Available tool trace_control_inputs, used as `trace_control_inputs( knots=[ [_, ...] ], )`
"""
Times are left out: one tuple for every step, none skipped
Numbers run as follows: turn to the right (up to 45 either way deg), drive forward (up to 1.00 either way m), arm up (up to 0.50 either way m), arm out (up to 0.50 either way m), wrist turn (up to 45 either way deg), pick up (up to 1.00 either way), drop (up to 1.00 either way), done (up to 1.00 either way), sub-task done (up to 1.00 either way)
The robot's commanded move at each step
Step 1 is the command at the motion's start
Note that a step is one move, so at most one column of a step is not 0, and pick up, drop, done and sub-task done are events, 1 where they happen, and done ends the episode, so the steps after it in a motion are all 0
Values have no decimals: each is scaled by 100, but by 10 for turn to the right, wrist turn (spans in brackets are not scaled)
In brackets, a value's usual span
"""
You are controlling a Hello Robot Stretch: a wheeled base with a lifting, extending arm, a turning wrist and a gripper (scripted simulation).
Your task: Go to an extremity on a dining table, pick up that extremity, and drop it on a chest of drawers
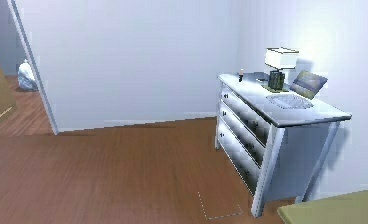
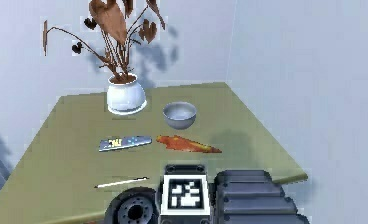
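Arm side view: an orange-red, elongated thing (image 2: pixel 189 145), likely the extremity, rests on the olive-green counter (image 2: pixel 62 150) between a grey bowl (image 2: pixel 179 114) and the near edge. It looks light, stiff, thin; take it across its narrow middle. Whether the dark hand (image 2: pixel 137 208) holds anything cannot be told

The upper edge crops the plant's (image 2: pixel 120 45) leaves, and the grey strip (image 2: pixel 125 143) and orange piece (image 2: pixel 188 145) on the bench (image 2: pixel 62 130) are too small to name.
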Motion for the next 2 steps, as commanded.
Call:
trace_control_inputs(
  knots=[
    [0, 0, 0, 30, 0, 0, 0, 0, 0],
    [0, 0, 0, 0, 450, 0, 0, 0, 0]
  ],
)
